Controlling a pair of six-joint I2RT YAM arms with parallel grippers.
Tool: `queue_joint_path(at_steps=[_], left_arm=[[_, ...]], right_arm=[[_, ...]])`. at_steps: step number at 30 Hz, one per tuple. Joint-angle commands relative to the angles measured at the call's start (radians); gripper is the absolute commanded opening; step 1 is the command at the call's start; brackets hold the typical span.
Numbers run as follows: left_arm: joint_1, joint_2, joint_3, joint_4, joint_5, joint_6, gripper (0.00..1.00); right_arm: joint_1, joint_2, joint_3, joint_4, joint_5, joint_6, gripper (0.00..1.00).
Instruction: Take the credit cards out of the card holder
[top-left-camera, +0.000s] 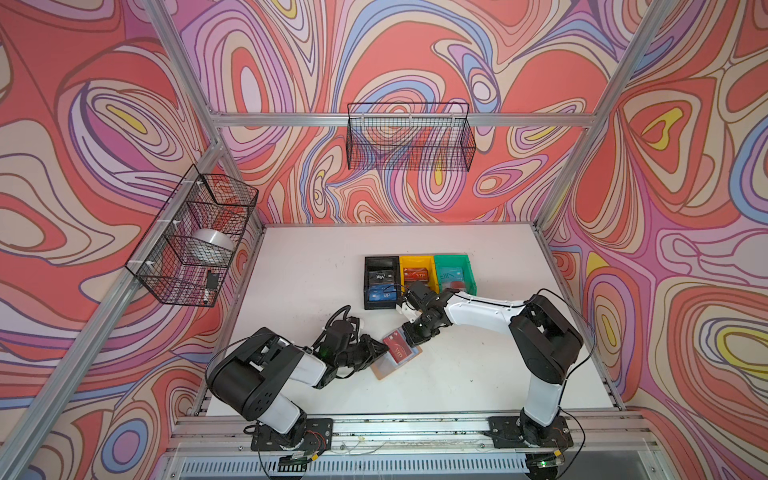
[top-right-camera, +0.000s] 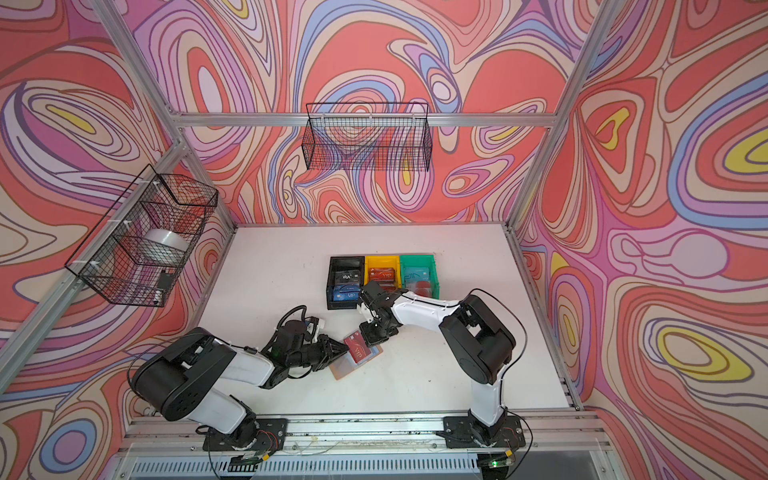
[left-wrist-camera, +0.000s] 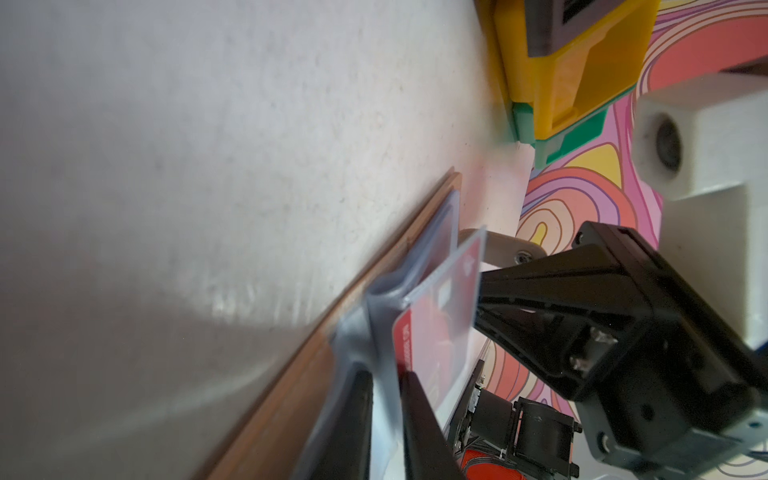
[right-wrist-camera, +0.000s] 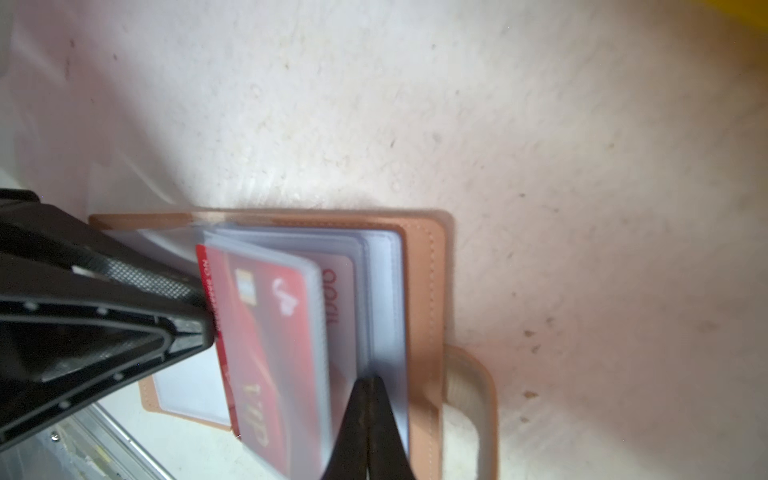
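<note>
Overhead, card holder (top-left-camera: 381, 371): open on the white table (top-left-camera: 316, 291), between both arms, seen in both top views
Overhead, red card (top-left-camera: 397, 348): atop the open holder, lettered VIP
Overhead, bins (top-left-camera: 380, 306): black, yellow, green, behind the holder, holding loose cards (top-left-camera: 380, 294), partly covered by the right arm
Left wrist, left gripper (left-wrist-camera: 386, 415): narrow, still slightly open at the red card's edge; hard to separate card from sleeve (left-wrist-camera: 451, 303) through blur
Left wrist, right gripper (left-wrist-camera: 484, 286): tip meeting the sleeve's far end
Right wrist, right gripper (right-wrist-camera: 368, 399): pressed together on the clear sleeve (right-wrist-camera: 318, 353), clasp side
Right wrist, pull: best straight along the sleeve, level and slow, right pinch anchoring to stop the holder dragging
Right wrist, hidden: pale card (right-wrist-camera: 340, 291) only partly showing; contents of rear sleeves impossible to tell
</note>
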Motion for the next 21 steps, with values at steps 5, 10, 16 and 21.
queue_joint_path(at_steps=[5, 10, 16, 21], left_arm=[[-0.002, -0.022, 0.01, -0.049, -0.024, 0.021, 0.19], [-0.005, -0.021, 0.01, -0.049, -0.025, 0.021, 0.19], [-0.006, -0.023, 0.011, -0.053, -0.025, 0.023, 0.18], [-0.008, -0.022, 0.012, -0.052, -0.025, 0.022, 0.19]], right_arm=[[0.006, -0.077, 0.038, -0.032, 0.05, -0.026, 0.04], [0.006, -0.055, 0.014, -0.001, 0.005, -0.019, 0.04], [0.012, -0.007, -0.007, 0.038, -0.019, -0.006, 0.04], [0.012, 0.025, -0.019, 0.042, -0.02, -0.005, 0.04]])
